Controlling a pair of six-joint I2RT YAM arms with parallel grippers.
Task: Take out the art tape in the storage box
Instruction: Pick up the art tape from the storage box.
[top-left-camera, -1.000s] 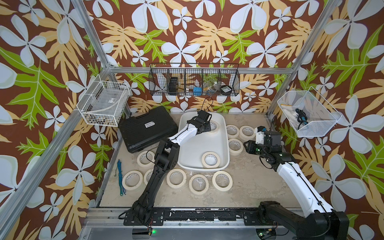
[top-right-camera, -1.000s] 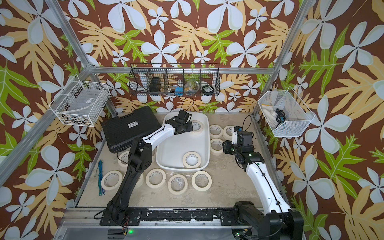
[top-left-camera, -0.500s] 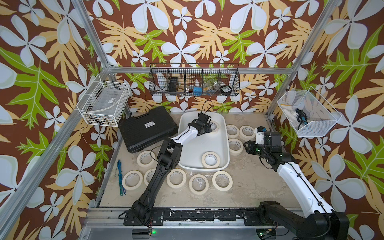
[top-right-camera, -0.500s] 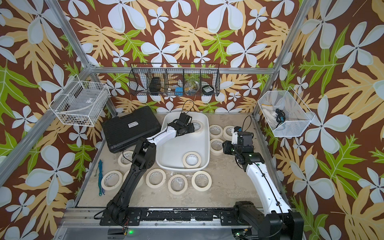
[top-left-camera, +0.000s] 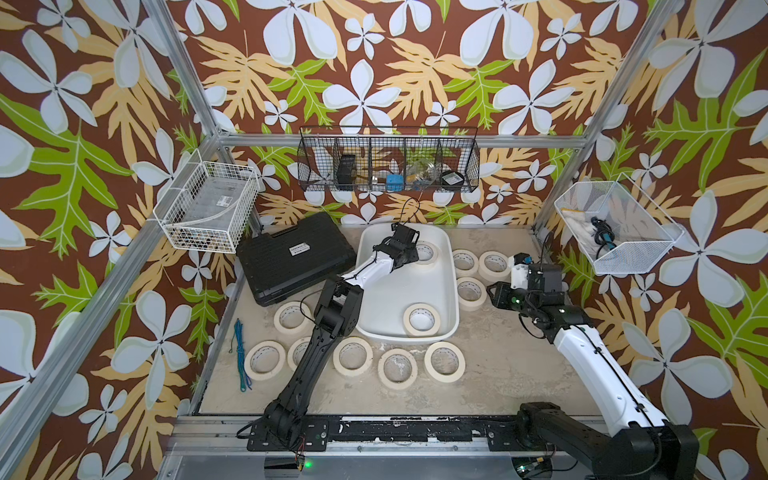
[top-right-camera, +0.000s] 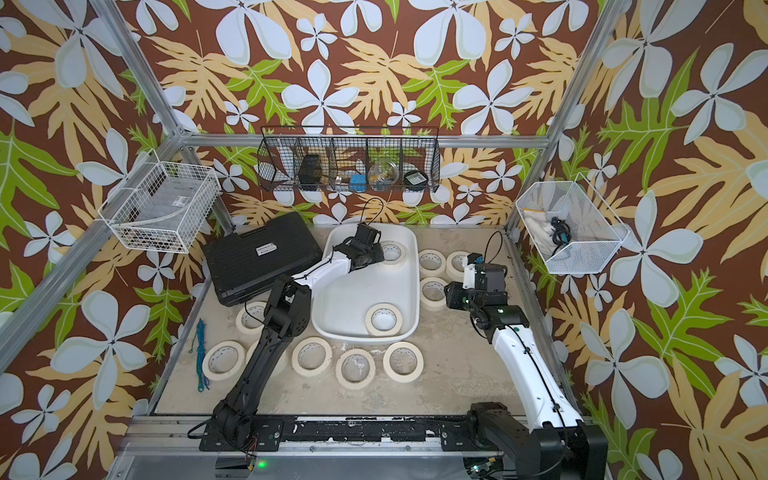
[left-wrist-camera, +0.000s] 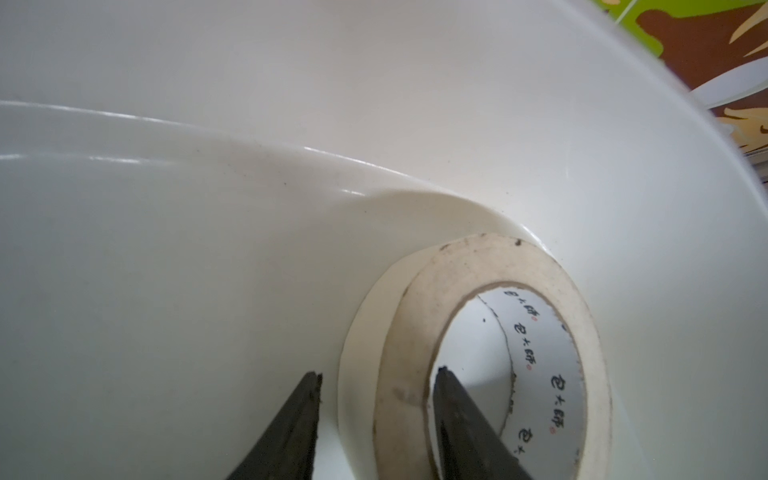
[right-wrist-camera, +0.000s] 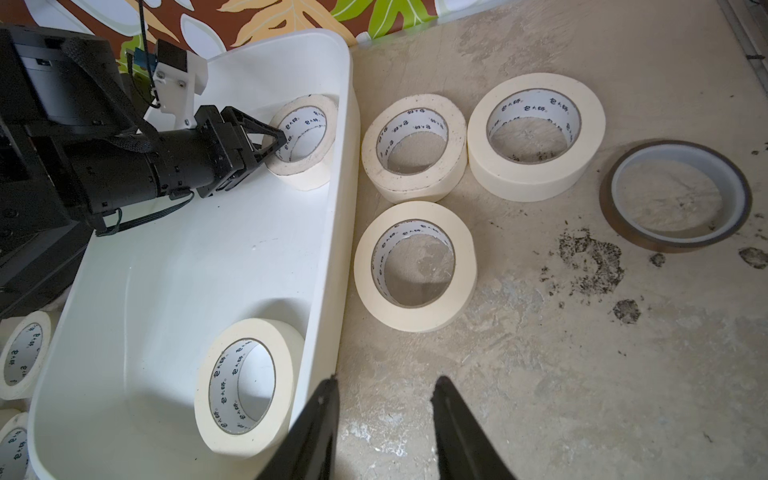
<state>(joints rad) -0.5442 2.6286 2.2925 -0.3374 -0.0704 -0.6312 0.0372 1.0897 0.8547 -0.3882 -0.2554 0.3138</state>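
Two art tape rolls lie in the white storage box (top-left-camera: 399, 291): one in its far right corner (top-left-camera: 430, 254) (top-right-camera: 397, 253), one near its front right (top-left-camera: 422, 319) (right-wrist-camera: 286, 365). My left gripper (top-left-camera: 411, 258) (top-right-camera: 379, 258) reaches into the far corner. In the left wrist view it (left-wrist-camera: 376, 374) straddles that roll's wall (left-wrist-camera: 399, 374): one finger inside the core, the other just outside with a thin gap. My right gripper (right-wrist-camera: 384, 382) (top-left-camera: 491, 291) hovers open over bare table beside the box's right rim, holding nothing.
Three tape rolls (top-left-camera: 471, 293) sit right of the box, and several more (top-left-camera: 353, 356) line the table in front and to the left. A black hard case (top-left-camera: 291, 257) lies back left, beside a blue cord (top-left-camera: 240, 357). A brown-rimmed tape ring (right-wrist-camera: 681, 245) lies further right.
My left gripper has settled onto the far-corner roll and its jaws have narrowed around the roll's wall. The right arm has stayed put.
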